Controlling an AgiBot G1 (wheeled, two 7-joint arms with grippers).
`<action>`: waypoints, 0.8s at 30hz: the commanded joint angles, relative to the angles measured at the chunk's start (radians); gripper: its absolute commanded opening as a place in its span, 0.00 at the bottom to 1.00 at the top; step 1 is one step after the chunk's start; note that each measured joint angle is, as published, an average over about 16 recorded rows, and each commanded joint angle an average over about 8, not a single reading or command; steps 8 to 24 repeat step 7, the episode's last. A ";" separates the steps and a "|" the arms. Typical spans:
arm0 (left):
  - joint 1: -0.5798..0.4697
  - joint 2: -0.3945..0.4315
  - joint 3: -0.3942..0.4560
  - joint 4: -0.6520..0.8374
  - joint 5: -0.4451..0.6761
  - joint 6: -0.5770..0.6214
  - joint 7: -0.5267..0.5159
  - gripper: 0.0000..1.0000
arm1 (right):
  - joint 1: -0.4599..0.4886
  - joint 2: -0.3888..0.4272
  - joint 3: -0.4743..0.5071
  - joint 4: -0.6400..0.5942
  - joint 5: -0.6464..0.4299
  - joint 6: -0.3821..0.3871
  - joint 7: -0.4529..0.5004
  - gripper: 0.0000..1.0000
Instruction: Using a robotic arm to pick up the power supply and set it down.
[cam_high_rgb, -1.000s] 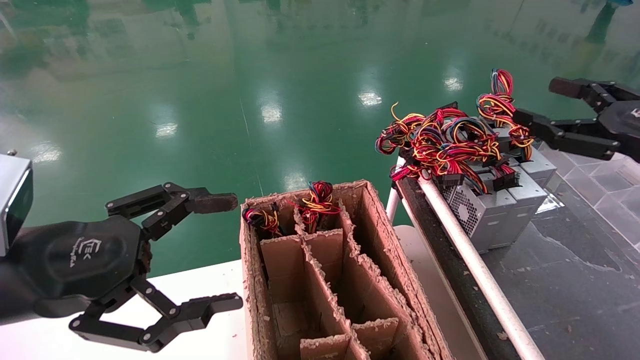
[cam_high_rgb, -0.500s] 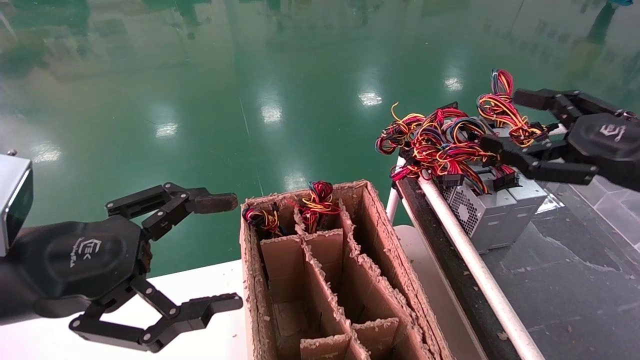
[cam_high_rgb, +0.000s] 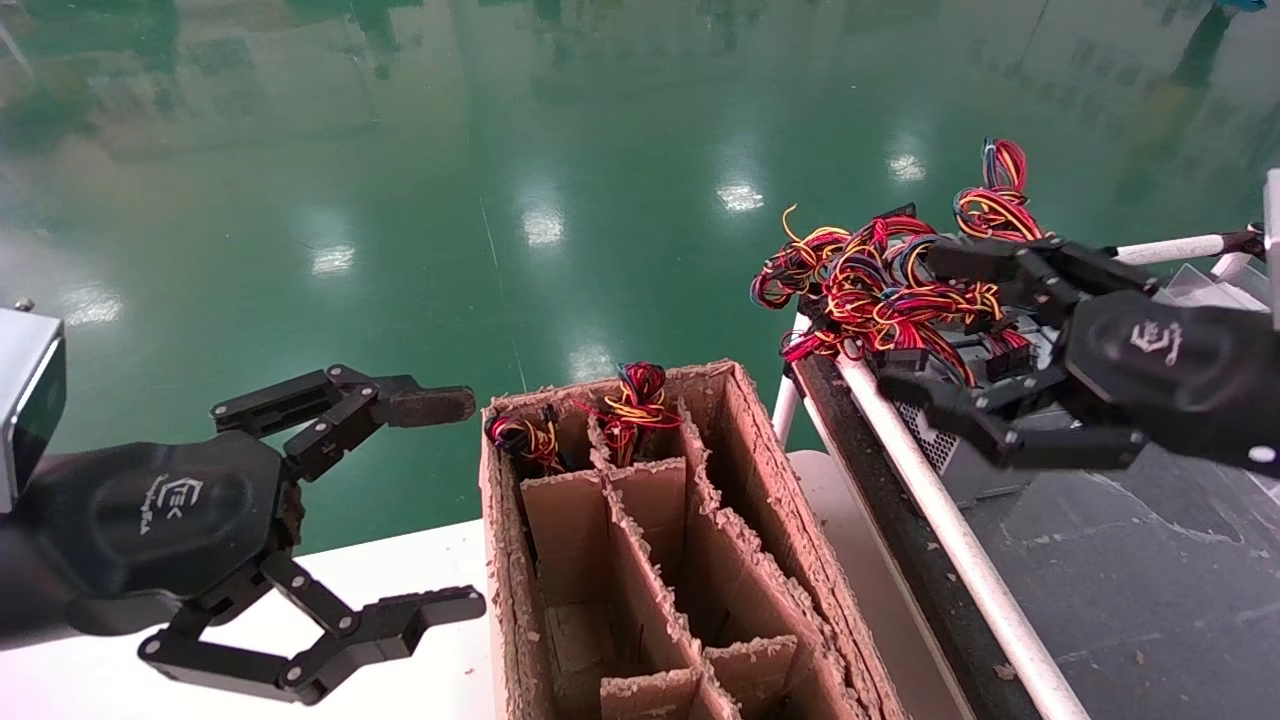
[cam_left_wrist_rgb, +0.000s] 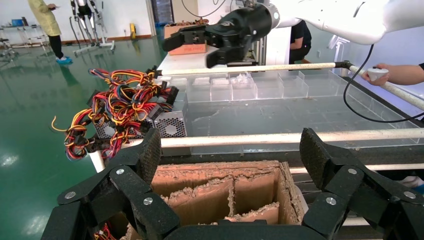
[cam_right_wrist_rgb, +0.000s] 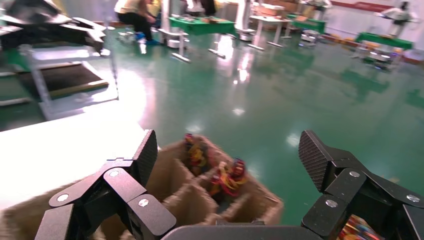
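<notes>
Several grey power supply boxes (cam_high_rgb: 985, 478) with tangled red, yellow and blue wires (cam_high_rgb: 870, 290) stand in a cluster on the dark surface at the right. They also show in the left wrist view as the power supply cluster (cam_left_wrist_rgb: 170, 123). My right gripper (cam_high_rgb: 915, 322), on the white robotic arm (cam_left_wrist_rgb: 325, 15), hangs open above the cluster and touches nothing. Nothing is between its fingers (cam_right_wrist_rgb: 312, 160). My left gripper (cam_high_rgb: 452, 505) stands open and parked left of the cardboard box (cam_high_rgb: 770, 480).
The divided cardboard box (cam_left_wrist_rgb: 225, 192) holds two wire bundles (cam_high_rgb: 635, 398) in its far cells. A white rail (cam_high_rgb: 950, 535) runs between the box and the dark surface (cam_high_rgb: 1150, 570). Clear plastic bins (cam_left_wrist_rgb: 250, 86) and a person's hand (cam_left_wrist_rgb: 395, 75) lie beyond.
My right gripper has swung from the far right towards the left and nearer, over the wire bundles, staying open. The left arm has not moved.
</notes>
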 joint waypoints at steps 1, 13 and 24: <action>0.000 0.000 0.000 0.000 0.000 0.000 0.000 1.00 | -0.021 0.004 0.003 0.043 0.012 -0.001 0.015 1.00; 0.000 0.000 0.000 0.000 0.000 0.000 0.000 1.00 | -0.070 0.012 0.010 0.138 0.038 -0.004 0.049 1.00; 0.000 0.000 0.000 0.000 0.000 0.000 0.000 1.00 | -0.070 0.012 0.010 0.138 0.038 -0.004 0.049 1.00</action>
